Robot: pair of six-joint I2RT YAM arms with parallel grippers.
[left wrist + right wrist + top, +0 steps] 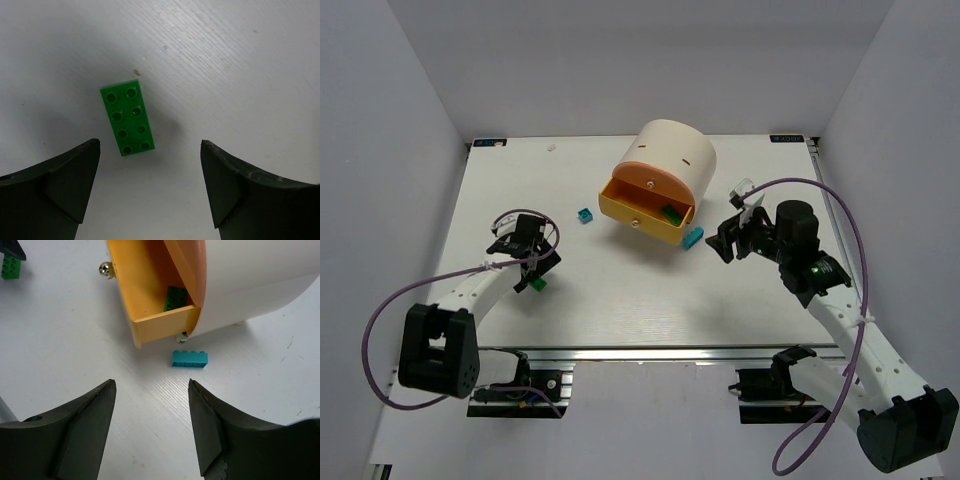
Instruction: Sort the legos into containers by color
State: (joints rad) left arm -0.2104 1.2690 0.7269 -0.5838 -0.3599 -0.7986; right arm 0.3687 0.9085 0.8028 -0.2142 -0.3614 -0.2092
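A bright green lego (127, 117) lies flat on the white table, just ahead of my open left gripper (150, 145) and nearer its left finger; nothing is between the jaws. In the top view this lego (537, 284) sits under the left gripper (533, 268). The cream drum (670, 155) has its yellow-orange drawer (165, 325) pulled out, with a dark green lego (175, 299) inside. A teal lego (189, 359) lies on the table by the drawer's corner, ahead of my open, empty right gripper (151, 382). Another teal lego (585, 215) lies left of the drawer.
The drawer's round metal knob (105, 270) points toward the left arm. Purple cables (850, 235) loop off both arms. White walls close in the table (620, 310) at the back and both sides.
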